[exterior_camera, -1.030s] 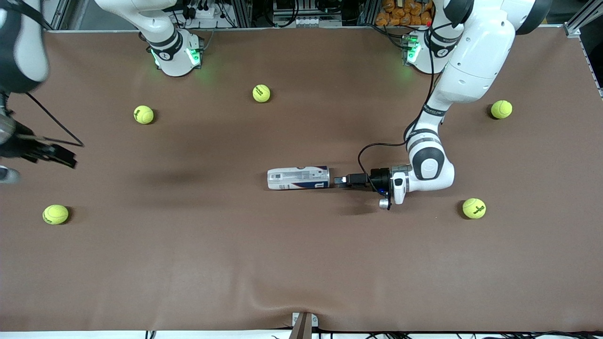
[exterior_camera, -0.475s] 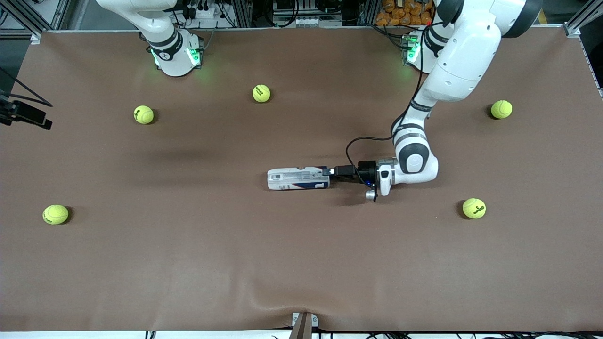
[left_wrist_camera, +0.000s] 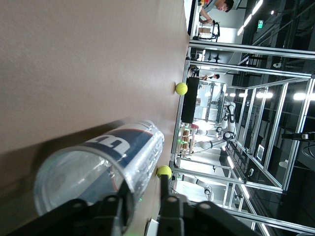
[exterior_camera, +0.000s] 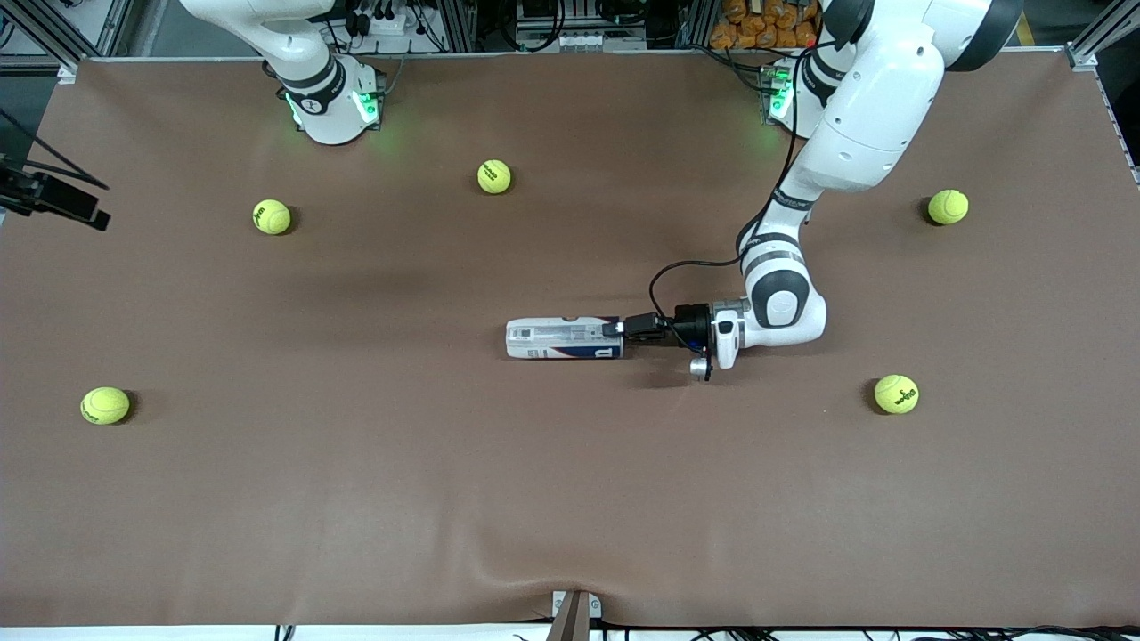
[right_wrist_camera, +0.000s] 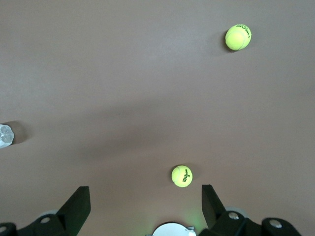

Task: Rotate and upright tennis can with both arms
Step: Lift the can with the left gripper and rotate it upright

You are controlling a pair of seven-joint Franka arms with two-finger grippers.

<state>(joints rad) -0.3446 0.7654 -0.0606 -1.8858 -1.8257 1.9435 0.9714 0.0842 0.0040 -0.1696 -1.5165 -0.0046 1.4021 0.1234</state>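
I'm closing on the rim of the tennis can mid-frame with the left claw, while the right claw is waiting spread.

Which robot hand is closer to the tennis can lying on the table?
The left. The left gripper is closing on the rim of the tennis can at the end toward the left arm. The right gripper hangs open high over the table's right-arm end, well away from it.
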